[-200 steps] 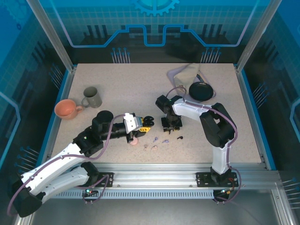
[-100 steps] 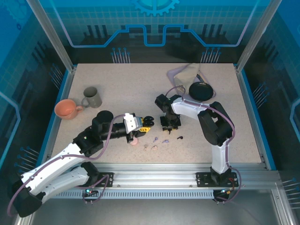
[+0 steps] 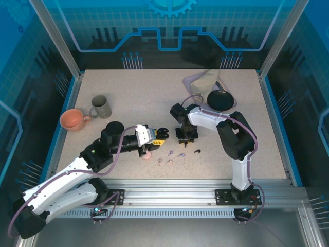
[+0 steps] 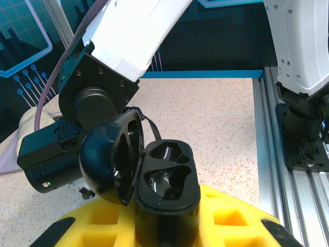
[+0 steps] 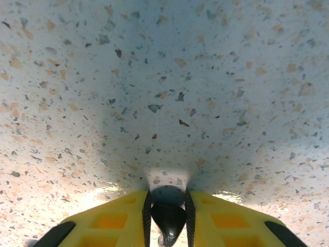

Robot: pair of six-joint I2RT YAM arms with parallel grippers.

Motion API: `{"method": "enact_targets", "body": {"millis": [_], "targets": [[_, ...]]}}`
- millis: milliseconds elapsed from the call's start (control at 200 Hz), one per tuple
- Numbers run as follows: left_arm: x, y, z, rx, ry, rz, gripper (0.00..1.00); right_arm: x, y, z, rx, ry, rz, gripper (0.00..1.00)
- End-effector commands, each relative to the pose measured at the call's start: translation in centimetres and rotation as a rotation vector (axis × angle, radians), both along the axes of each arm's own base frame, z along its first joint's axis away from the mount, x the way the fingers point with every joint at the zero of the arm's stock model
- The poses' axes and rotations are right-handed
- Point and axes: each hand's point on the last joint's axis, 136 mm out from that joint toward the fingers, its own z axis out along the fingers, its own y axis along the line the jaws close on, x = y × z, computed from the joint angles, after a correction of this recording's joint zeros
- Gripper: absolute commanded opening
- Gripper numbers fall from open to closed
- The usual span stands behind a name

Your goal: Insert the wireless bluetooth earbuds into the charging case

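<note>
**Worktop** [image 3: 154, 92]: flat, matte, pale stone-look surface with dark and tan speckles.

**Left hand** [image 3: 156, 135]: the yellow, recess-moulded fingers [image 4: 231, 226] are closed on the charging case [image 4: 167, 180], near the middle of the worktop. The case is glossy black plastic. Its base is oblong with rounded corners and has two empty, kidney-shaped wells facing up out of the grip. The domed lid [image 4: 110, 159] stands hinged open at the left of the base. The long axis of the case runs out from the fingers, pointing right toward the right hand [image 3: 187, 138], which is near but apart.

**Right hand** [image 5: 167, 206]: the fingers are drawn almost together, pinching the held black earbud [image 5: 167, 213] close over the worktop. The earbud is smooth, glossy and drop-shaped. Its rounded end is between the fingertips, and its long axis lies across the fingers.

**Loose items, near side:**
- The loose black earbud [image 3: 197, 151] lies to the right.
- The lavender earbuds [image 3: 170, 152] and pale pink earbuds [image 3: 160, 162] lie left of it. They are too small to tell which way they point.
- A rounded pink case [image 3: 147, 155] sits just beside the left hand.

**Far left:** an orange cup [image 3: 72, 119] and a grey mug [image 3: 101, 106].
</note>
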Motion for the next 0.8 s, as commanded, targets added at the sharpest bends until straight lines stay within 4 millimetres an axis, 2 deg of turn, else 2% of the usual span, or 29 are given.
{"method": "enact_targets", "body": {"millis": [0,400,685,795], "targets": [[-0.2,0.2,0.8,0.001,-0.035,0.000,0.04,-1.4,-0.5,-1.2,-0.013,0.078,-0.005,0.24],[-0.3,0.0,0.3,-0.019,0.010,-0.001,0.04,-0.6,-0.5,1.1,0.027,-0.004,0.003,0.23],[-0.2,-0.1,0.1,-0.026,0.018,0.004,0.04,-1.0,-1.1,0.5,0.007,0.013,0.015,0.23],[-0.1,0.0,0.0,-0.021,0.021,0.008,0.04,-0.6,-1.2,1.2,0.014,-0.030,0.018,0.23]]}}
